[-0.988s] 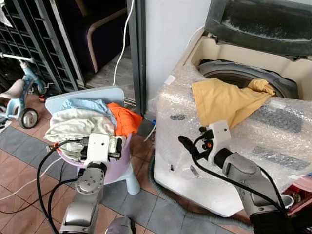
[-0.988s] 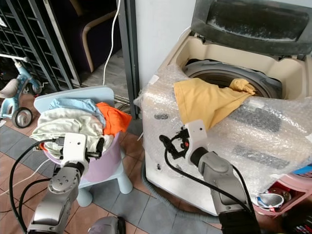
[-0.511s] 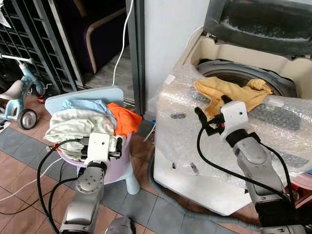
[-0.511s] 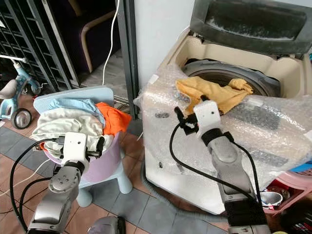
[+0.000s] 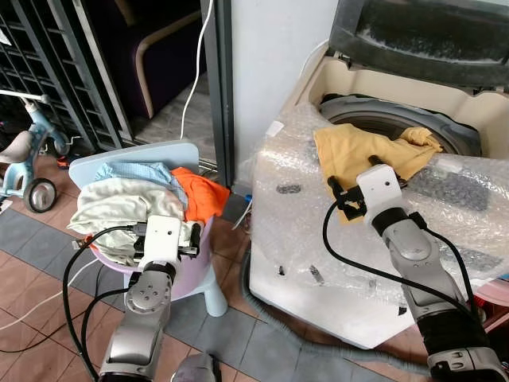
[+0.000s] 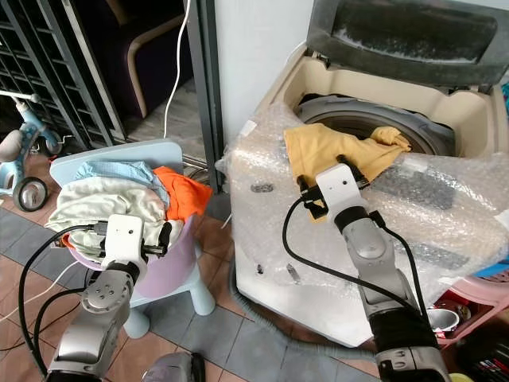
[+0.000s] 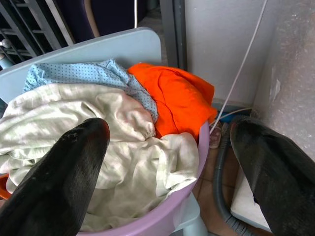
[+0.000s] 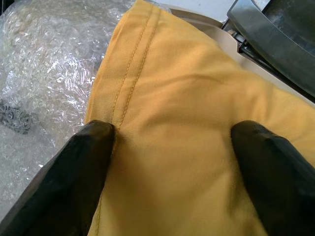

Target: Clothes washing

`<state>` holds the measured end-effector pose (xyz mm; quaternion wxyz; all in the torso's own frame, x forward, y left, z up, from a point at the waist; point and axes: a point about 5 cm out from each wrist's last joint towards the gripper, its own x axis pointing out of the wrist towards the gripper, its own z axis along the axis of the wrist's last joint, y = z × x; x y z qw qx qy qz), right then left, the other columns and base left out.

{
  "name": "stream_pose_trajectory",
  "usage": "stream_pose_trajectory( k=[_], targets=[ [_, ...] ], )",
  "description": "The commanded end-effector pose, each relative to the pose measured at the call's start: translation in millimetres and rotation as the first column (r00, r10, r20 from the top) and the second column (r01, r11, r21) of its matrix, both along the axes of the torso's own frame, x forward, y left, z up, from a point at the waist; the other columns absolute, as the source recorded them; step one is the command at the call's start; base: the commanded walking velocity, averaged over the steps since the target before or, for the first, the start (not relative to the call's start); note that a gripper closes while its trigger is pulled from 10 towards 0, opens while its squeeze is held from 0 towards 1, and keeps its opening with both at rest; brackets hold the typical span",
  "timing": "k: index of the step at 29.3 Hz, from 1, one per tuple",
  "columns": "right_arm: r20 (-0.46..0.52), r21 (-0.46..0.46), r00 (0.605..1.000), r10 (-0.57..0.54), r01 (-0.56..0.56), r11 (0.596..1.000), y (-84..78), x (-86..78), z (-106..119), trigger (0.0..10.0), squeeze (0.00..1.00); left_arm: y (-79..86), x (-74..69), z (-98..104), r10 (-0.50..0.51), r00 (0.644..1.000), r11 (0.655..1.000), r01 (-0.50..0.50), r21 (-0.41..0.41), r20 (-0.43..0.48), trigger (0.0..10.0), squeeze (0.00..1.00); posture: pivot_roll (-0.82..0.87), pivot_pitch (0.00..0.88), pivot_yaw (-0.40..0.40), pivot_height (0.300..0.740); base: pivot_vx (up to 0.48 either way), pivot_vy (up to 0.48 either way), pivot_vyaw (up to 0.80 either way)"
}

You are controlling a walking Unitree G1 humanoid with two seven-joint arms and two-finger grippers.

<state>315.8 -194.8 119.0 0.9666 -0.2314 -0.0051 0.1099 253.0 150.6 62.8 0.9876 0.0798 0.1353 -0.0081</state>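
A yellow cloth (image 5: 356,151) lies over the front rim of the top-loading washing machine (image 5: 318,263), its far end at the drum (image 5: 398,121). My right gripper (image 5: 352,173) rests against the cloth's hanging edge. Its fingers (image 8: 93,162) stand wide open, with the yellow cloth (image 8: 182,123) spread between and beyond them. My left gripper (image 7: 170,130) is open and hovers just in front of the purple laundry basket (image 5: 195,267). The basket holds a cream garment (image 7: 98,147), a blue dotted one (image 7: 74,76) and an orange one (image 7: 177,98).
The basket sits on a pale blue child's chair (image 5: 139,155). Bubble wrap (image 5: 445,215) covers the machine top, and the lid (image 5: 429,36) stands open. A grey hose (image 5: 274,322) runs along the floor. A tricycle (image 5: 28,171) and a metal grille (image 5: 48,64) are on the left.
My right gripper has risen from the machine's front panel onto the yellow cloth. The cloth still hangs about as far down the front as before. The left arm has stayed put.
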Motion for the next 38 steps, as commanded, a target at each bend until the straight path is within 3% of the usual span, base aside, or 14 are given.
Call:
stream_pose_trajectory(
  k=[1, 15, 21, 26, 31, 34, 38],
  targets=[
    [-0.045, -0.006, 0.999, -0.007, 0.007, 1.000, -2.4, 2.3, -5.5, 0.0, 0.00, 1.7, 0.5, 0.5, 0.009, 1.000, 1.000, -0.009, 0.005, 0.005, 10.0, 0.00, 0.00, 0.000, -0.003, 0.740, 0.000, 0.000, 0.00],
    [-0.192, 0.154, 0.981, -0.031, 0.061, 0.986, 6.2, 1.7, -28.4, 0.0, 0.00, 2.2, -1.1, 1.2, 0.007, 1.000, 1.000, -0.007, 0.006, 0.001, 10.0, 0.00, 0.01, 0.000, 0.002, 0.740, 0.000, 0.000, 0.00],
    [-0.209, 0.150, 0.976, -0.054, 0.087, 0.985, 0.8, 6.1, -28.9, 0.0, 0.00, 1.7, -1.0, 1.0, 0.007, 1.000, 1.000, -0.007, 0.005, 0.000, 10.0, 0.00, 0.01, 0.000, -0.002, 0.740, 0.000, 0.000, 0.00],
    [-0.204, 0.138, 0.978, -0.054, 0.083, 0.987, -3.0, 19.8, -19.2, 0.0, 0.00, 1.4, -0.5, 1.1, 0.011, 1.000, 1.000, -0.011, 0.004, 0.001, 10.0, 0.00, 0.01, 0.000, -0.005, 0.740, 0.000, 0.000, 0.00],
    [-0.173, 0.083, 0.984, -0.032, 0.047, 0.995, -10.8, 48.3, 11.2, 0.0, 0.00, 0.4, 1.1, 0.7, 0.012, 1.000, 1.000, -0.012, 0.004, 0.004, 10.0, 0.00, 0.01, 0.000, -0.013, 0.740, 0.000, 0.000, 0.00],
    [-0.106, 0.073, 0.992, -0.061, 0.069, 0.995, -22.1, 69.9, 50.6, 0.0, 0.00, -0.5, 2.4, 1.0, 0.017, 1.000, 1.000, -0.017, 0.002, 0.008, 10.0, 0.00, 0.01, 0.000, -0.022, 0.740, 0.000, 0.000, 0.00],
    [-0.036, 0.063, 0.996, -0.084, 0.086, 0.994, -29.7, 83.3, 87.6, 0.0, 0.00, -0.4, 2.8, 1.5, 0.027, 1.000, 1.000, -0.027, -0.002, 0.012, 10.0, 0.00, 0.02, 0.000, -0.026, 0.740, 0.000, 0.000, 0.00]
  ],
)
